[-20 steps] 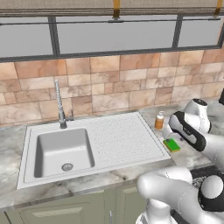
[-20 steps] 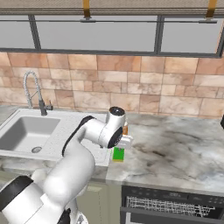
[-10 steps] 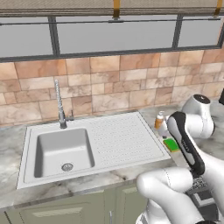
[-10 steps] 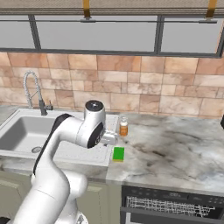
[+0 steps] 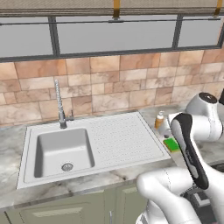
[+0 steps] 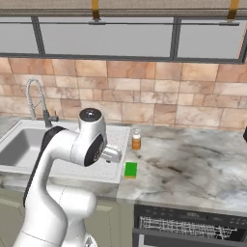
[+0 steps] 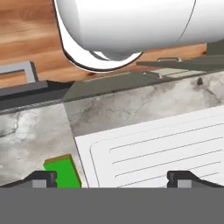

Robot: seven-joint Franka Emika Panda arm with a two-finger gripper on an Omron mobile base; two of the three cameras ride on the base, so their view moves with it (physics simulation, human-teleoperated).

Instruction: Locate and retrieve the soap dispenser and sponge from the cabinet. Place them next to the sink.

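Observation:
The green sponge (image 6: 130, 169) lies flat on the marble counter just right of the sink (image 6: 19, 144), near the front edge. The orange soap dispenser (image 6: 136, 140) stands upright a little behind it. From the left base view, the soap dispenser (image 5: 159, 120) and sponge (image 5: 171, 144) sit beside the sink's drainboard (image 5: 122, 140), partly behind my arm. My gripper (image 7: 113, 179) is open and holds nothing, its fingertips (image 7: 43, 178) wide apart above the drainboard (image 7: 166, 148). The sponge (image 7: 64, 170) lies by the left fingertip, apart from it. The cabinet is in view below the sink.
A chrome spring faucet (image 5: 59, 103) rises behind the basin. My folded white arm (image 6: 72, 144) hangs over the sink's right half. A dishwasher (image 6: 193, 226) with its rack showing stands below the counter (image 6: 193, 169) at the right. A tiled wall and windows lie behind.
My arm has drawn back from the sponge and folded left over the drainboard. The sponge and soap dispenser have stayed where they were. The jaws are as wide as before.

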